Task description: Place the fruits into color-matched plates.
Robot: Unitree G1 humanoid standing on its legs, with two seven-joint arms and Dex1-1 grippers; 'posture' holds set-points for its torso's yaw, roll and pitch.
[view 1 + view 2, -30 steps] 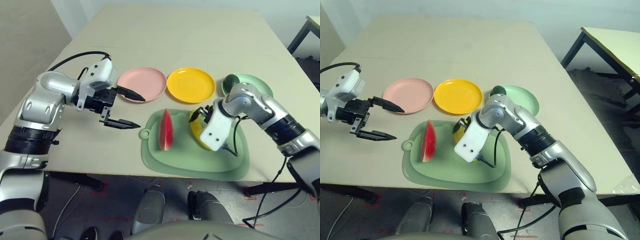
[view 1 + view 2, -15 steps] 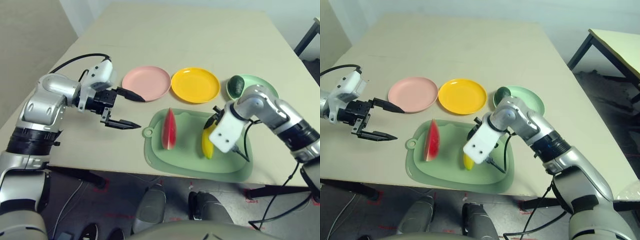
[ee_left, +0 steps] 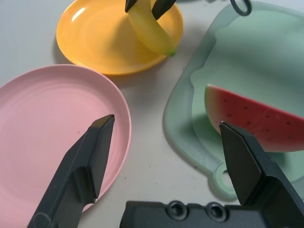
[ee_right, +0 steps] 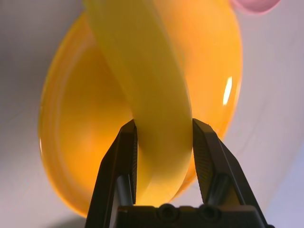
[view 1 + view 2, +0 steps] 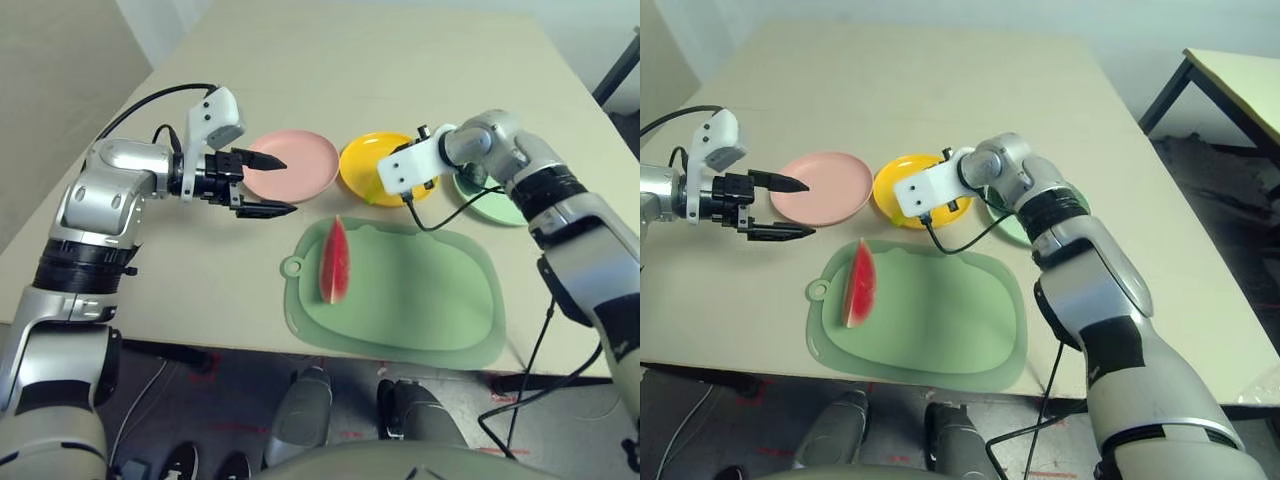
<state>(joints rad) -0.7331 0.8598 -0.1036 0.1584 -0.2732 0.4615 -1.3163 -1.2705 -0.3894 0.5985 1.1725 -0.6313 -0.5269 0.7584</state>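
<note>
My right gripper [image 4: 164, 142] is shut on the yellow banana [image 4: 152, 90] and holds it just above the yellow-orange plate [image 5: 372, 165], by the plate's near edge. The banana [image 3: 151, 34] hangs curved, tip down. The red watermelon wedge [image 5: 333, 258] with green rind lies on the left part of the green cutting board [image 5: 420, 300]. My left gripper [image 5: 289, 185] stands open, with nothing in it, over the left rim of the pink plate [image 5: 305, 165]. My right forearm covers most of the mint green plate [image 5: 500, 205] and partly hides the avocado.
The three plates stand in a row behind the cutting board. A black cable [image 5: 450, 218] from my right wrist loops over the board's far edge. Bare tabletop [image 5: 380, 60] stretches behind the plates.
My right gripper has lifted the banana off the cutting board and carried it back to above the yellow-orange plate. My left gripper has moved toward the pink plate. The camera has shifted a little.
</note>
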